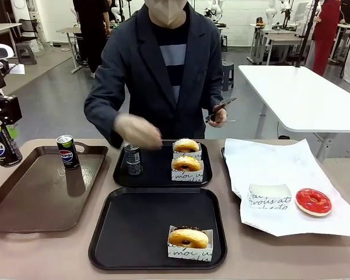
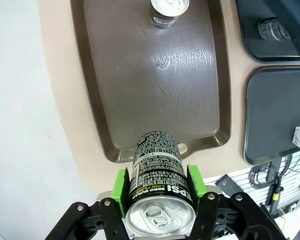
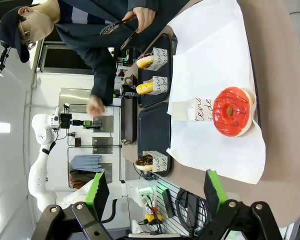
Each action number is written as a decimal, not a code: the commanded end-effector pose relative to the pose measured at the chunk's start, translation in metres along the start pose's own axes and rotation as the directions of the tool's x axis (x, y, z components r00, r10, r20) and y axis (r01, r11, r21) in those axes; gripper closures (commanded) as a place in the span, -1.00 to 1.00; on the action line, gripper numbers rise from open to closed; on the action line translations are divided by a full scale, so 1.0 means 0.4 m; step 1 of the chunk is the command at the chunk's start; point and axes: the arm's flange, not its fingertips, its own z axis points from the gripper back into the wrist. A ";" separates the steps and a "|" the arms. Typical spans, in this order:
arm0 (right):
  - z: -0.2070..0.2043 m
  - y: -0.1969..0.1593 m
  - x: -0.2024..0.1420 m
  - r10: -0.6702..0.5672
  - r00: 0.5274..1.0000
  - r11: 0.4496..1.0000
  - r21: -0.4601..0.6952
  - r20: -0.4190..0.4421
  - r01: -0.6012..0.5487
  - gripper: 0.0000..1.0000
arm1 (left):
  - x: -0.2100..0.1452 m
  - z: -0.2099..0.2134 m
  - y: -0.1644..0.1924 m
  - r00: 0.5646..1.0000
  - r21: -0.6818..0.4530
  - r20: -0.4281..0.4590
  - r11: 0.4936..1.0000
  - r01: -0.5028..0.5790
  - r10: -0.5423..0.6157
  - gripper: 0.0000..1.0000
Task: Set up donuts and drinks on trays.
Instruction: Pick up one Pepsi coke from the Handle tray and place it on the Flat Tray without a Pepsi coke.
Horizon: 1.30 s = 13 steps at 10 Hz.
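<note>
Left claw (image 2: 157,186) clamped on upright Pepsi can (image 2: 157,162), just beside brown tray (image 2: 90,100) (second can (image 1: 67,151) stands at that tray's far end). Right claw (image 3: 155,187) spread wide, empty, facing white paper (image 3: 210,55). Far black tray (image 1: 157,175): third can (image 1: 132,159), two sleeved donuts (image 1: 186,164). Near black tray (image 1: 134,233): one sleeved donut (image 1: 188,238). Red donut (image 1: 313,201) on the paper.

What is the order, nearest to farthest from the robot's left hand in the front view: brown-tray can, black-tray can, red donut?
1. Brown-tray can, beside the left hand.
2. Black-tray can, centre.
3. Red donut, far right, on the white paper.
</note>
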 end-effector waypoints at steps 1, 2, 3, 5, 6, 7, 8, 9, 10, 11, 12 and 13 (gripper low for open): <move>0.003 -0.001 0.001 0.015 1.000 1.000 0.017 0.010 -0.015 -1.00 | -0.003 -0.010 -0.038 0.998 -0.016 -0.013 0.998 0.059 -0.060 -0.15; 0.003 -0.001 0.001 0.015 1.000 1.000 0.017 0.010 -0.015 -1.00 | -0.018 -0.010 -0.091 0.991 -0.063 -0.026 0.990 0.128 -0.129 -0.15; 0.003 -0.001 0.001 0.015 1.000 1.000 0.017 0.010 -0.015 -1.00 | -0.038 -0.007 -0.128 0.983 -0.056 -0.017 0.982 0.181 -0.182 -0.15; 0.003 -0.001 0.001 0.015 1.000 1.000 0.017 0.010 -0.015 -1.00 | -0.090 -0.014 -0.244 0.951 -0.079 -0.026 0.949 0.306 -0.309 -0.15; 0.003 -0.001 0.001 0.015 1.000 1.000 0.017 0.010 -0.015 -1.00 | -0.102 -0.034 -0.304 0.933 -0.086 -0.045 0.932 0.352 -0.356 -0.15; 0.003 -0.001 0.001 0.015 1.000 1.000 0.017 0.010 -0.015 -1.00 | -0.114 -0.063 -0.363 0.920 -0.084 -0.058 0.920 0.383 -0.388 -0.15; 0.003 -0.001 0.001 0.015 1.000 1.000 0.017 0.010 -0.015 -1.00 | -0.120 -0.099 -0.429 0.902 -0.078 -0.082 0.905 0.418 -0.424 -0.15; 0.003 -0.001 0.001 0.015 1.000 1.000 0.017 0.010 -0.015 -1.00 | -0.124 -0.127 -0.480 0.888 -0.077 -0.097 0.893 0.444 -0.450 -0.15; 0.003 -0.001 0.001 0.015 1.000 1.000 0.017 0.010 -0.015 -1.00 | -0.128 -0.147 -0.522 0.875 -0.074 -0.095 0.880 0.470 -0.475 -0.15; 0.003 -0.001 0.001 0.015 1.000 1.000 0.017 0.010 -0.015 -1.00 | -0.134 -0.160 -0.555 0.866 -0.072 -0.089 0.870 0.487 -0.492 -0.15; 0.003 -0.001 0.001 0.015 1.000 1.000 0.017 0.010 -0.015 -1.00 | -0.140 -0.169 -0.576 0.856 -0.064 -0.087 0.860 0.506 -0.510 -0.15; 0.003 -0.001 0.001 0.015 1.000 1.000 0.017 0.010 -0.015 -1.00 | -0.144 -0.168 -0.574 0.861 -0.052 -0.084 0.865 0.500 -0.502 -0.15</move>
